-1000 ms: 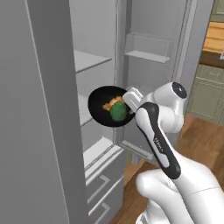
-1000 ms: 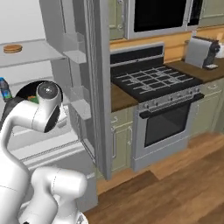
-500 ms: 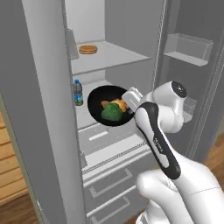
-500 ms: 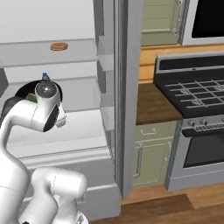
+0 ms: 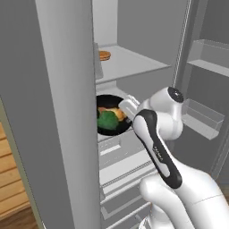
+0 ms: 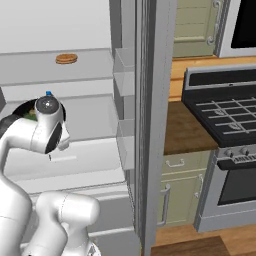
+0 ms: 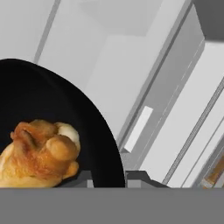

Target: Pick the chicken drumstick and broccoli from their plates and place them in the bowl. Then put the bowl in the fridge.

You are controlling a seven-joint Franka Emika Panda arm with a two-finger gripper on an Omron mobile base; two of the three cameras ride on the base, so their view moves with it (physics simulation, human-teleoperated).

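Left base view: the gripper is clamped on the near rim of the black bowl, holding it in the air in front of the open fridge, level with a middle shelf. Inside the bowl lie the broccoli and, touching it on the gripper's side, the chicken drumstick. A flat round brown disc rests on the upper shelf.

Hand view: the two finger tips stand close together with the bowl's rim between them; the drumstick sits on the bowl's floor.

Right base view: the arm's wrist hides most of the bowl; a blue-capped bottle shows just behind it, and the disc lies on the shelf above.
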